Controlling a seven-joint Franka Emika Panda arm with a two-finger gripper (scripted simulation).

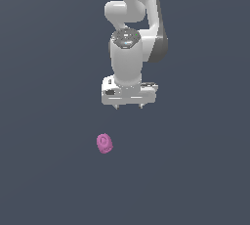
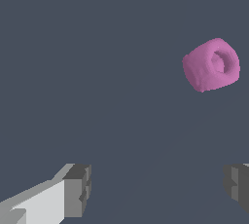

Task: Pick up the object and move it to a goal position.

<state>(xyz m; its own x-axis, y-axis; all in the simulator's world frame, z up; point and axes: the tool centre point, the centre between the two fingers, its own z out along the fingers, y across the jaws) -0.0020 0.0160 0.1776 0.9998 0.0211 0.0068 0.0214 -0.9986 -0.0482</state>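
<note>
No text, label, brand, number or sign can be read in either view. The only marking is a ring-like hollow on the face of the pink object [image 1: 104,143], seen larger in the wrist view [image 2: 211,65], and it forms no letter or digit. The white arm and the grey ground carry no writing.

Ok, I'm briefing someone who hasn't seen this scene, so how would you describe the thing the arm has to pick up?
Find the white robot arm hanging over the plain dark grey floor; its end effector is open and holds nothing. Below it, towards the exterior view's left, lies a small pink lump apart from the fingers. It is the only coloured, loose thing there, rounded, with a ring-like dent on one face.
</note>
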